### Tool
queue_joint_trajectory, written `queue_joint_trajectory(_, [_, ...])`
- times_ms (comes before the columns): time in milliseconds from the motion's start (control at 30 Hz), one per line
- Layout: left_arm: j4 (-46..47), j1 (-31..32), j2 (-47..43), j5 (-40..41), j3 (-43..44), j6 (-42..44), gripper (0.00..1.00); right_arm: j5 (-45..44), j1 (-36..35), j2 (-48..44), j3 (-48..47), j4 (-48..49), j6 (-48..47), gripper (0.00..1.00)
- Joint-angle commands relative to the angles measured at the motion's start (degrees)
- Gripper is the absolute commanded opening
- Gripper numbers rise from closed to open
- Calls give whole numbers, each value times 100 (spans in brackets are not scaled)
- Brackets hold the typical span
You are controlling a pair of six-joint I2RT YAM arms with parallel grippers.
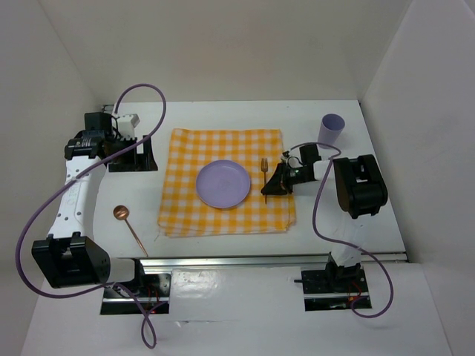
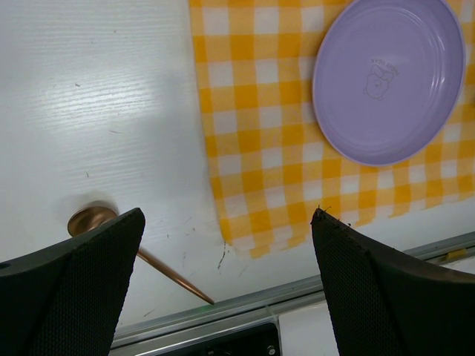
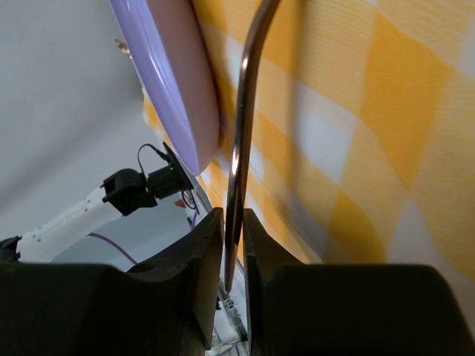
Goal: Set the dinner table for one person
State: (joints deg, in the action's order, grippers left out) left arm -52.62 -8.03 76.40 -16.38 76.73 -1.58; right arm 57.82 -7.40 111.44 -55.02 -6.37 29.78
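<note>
On the white dinner table (image 1: 223, 119) lies a yellow-and-white checked cloth (image 1: 185, 148) with a lilac plate (image 1: 223, 184) at its middle. A copper fork (image 1: 264, 176) lies on the cloth just right of the plate, tines pointing away from the arms. My right gripper (image 1: 269, 191) is low over the fork's handle end. In the right wrist view the right gripper (image 3: 234, 215) is shut on the thin handle of the fork (image 3: 245, 111), beside the plate (image 3: 174, 81). My left gripper (image 2: 226, 215) hangs wide open and empty above the table, left of the cloth (image 2: 252, 148).
A copper spoon (image 1: 128, 225) lies on bare table left of the cloth, also seen as the spoon (image 2: 93, 220) under my left fingers. A lilac cup (image 1: 331, 130) stands at the back right. A metal rail (image 2: 297, 297) runs along the near edge. White walls enclose the table.
</note>
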Motion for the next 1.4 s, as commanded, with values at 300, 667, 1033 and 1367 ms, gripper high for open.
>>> queue_joint_trajectory(300, [-73, -32, 129, -234, 176, 115, 99, -332, 133, -183, -96, -566, -34, 35])
queue_joint_trajectory(667, [-73, -32, 129, -181, 176, 167, 99, -729, -60, -474, -315, -1129, 28, 44])
queue_joint_trajectory(1033, [-73, -32, 129, -181, 176, 273, 99, -1105, -368, -184, -491, -1261, -25, 44])
queue_joint_trajectory(1367, [-73, -84, 129, -234, 123, 273, 99, -1853, -420, -245, -939, -2008, -349, 44])
